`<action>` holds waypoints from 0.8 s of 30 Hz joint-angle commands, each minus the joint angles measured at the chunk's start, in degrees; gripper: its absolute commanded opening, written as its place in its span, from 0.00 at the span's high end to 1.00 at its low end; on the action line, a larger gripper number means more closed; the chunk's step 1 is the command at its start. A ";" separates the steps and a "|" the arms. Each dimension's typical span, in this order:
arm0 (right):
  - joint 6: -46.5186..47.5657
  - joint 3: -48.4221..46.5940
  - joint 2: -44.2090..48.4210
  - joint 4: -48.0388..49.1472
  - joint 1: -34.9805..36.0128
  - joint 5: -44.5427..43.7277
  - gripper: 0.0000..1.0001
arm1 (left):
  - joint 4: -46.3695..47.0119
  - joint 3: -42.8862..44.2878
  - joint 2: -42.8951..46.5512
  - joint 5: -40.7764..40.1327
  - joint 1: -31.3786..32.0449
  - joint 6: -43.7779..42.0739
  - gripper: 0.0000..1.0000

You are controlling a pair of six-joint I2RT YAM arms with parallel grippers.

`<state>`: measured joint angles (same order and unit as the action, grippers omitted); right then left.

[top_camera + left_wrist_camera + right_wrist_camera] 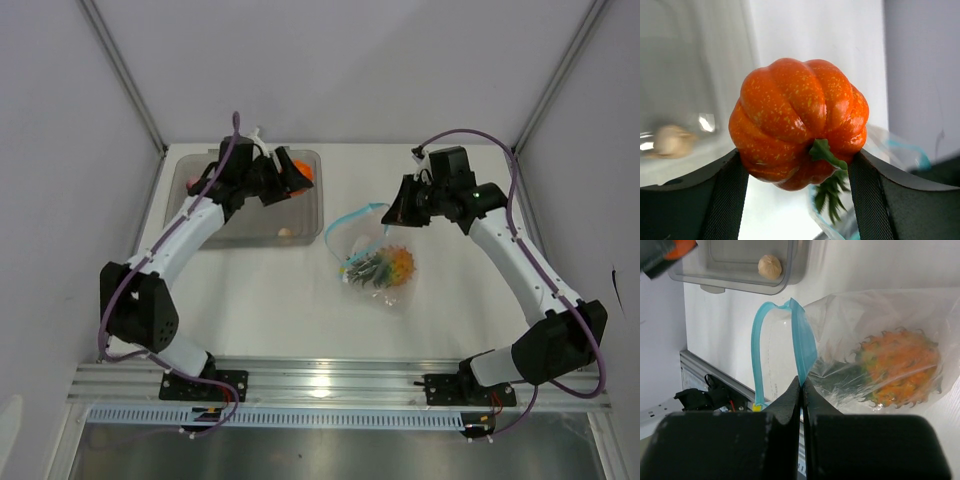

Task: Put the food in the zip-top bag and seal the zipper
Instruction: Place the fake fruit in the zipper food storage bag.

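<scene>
My left gripper [290, 176] hangs over the grey tray [205, 222], shut on a round orange food piece [799, 122] with ribs and a green stem; its fingers [729, 197] press both sides. A tiny beige bulb [287, 233] lies in the tray. The zip-top bag [378, 265] lies mid-table with the pineapple [900, 367] inside. My right gripper [803, 385] is shut on one lip of the light blue zipper [806, 342] and holds it up. The bag's mouth gapes toward the tray.
The tray stands at the back left, next to the left wall. White enclosure walls close in on both sides and the back. A metal rail [330, 385] runs along the table's near edge by the arm bases.
</scene>
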<state>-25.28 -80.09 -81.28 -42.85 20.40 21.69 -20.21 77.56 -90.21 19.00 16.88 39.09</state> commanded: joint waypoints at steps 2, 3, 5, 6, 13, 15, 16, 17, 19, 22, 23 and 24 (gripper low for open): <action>-1.09 -2.70 2.87 -1.44 -0.10 -1.30 1.00 | 6.40 -1.88 5.22 7.25 7.80 -0.94 0.99; -1.00 -2.61 3.40 -1.71 -0.10 -1.91 1.00 | 6.76 -1.80 5.31 8.32 9.20 -1.99 0.99; -0.83 -2.09 3.75 -2.32 -0.10 -2.36 1.00 | 5.80 -1.45 5.14 9.47 12.99 -3.40 1.00; -0.39 -1.82 3.93 -2.33 -0.01 -2.44 1.00 | 4.40 -1.19 5.05 9.47 14.22 -5.23 0.99; -0.21 1.34 6.57 -2.33 0.08 -3.94 1.00 | 1.93 -2.85 5.58 8.51 20.37 -8.85 0.99; -0.30 1.43 7.01 -2.59 0.34 -3.85 1.00 | 1.23 -2.15 4.88 9.38 21.25 -9.99 0.99; -0.39 1.43 7.09 -2.68 0.69 -4.03 1.00 | 0.00 -1.89 4.44 9.82 21.52 -10.35 0.99; -0.47 1.35 7.53 -2.76 0.69 -4.11 1.00 | -0.53 -1.19 3.56 10.35 21.87 -10.79 0.99; -0.65 0.99 7.80 -3.03 1.04 -4.38 1.00 | -1.93 -0.83 2.68 10.44 22.40 -11.67 0.99; -0.74 0.99 8.59 -2.85 1.39 -4.55 1.00 | -4.66 -0.30 1.36 10.18 22.75 -12.37 0.99; -1.00 1.08 8.85 -2.59 1.57 -4.47 1.00 | -5.71 0.48 1.10 10.00 22.75 -12.63 0.99; -1.00 1.17 8.94 -2.59 1.74 -4.47 1.00 | -6.24 0.66 0.92 9.74 22.84 -12.72 0.99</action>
<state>-25.82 -78.61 -74.78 -46.06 21.52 18.17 -23.59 75.42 -88.42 27.83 39.24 28.84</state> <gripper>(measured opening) 0.006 0.729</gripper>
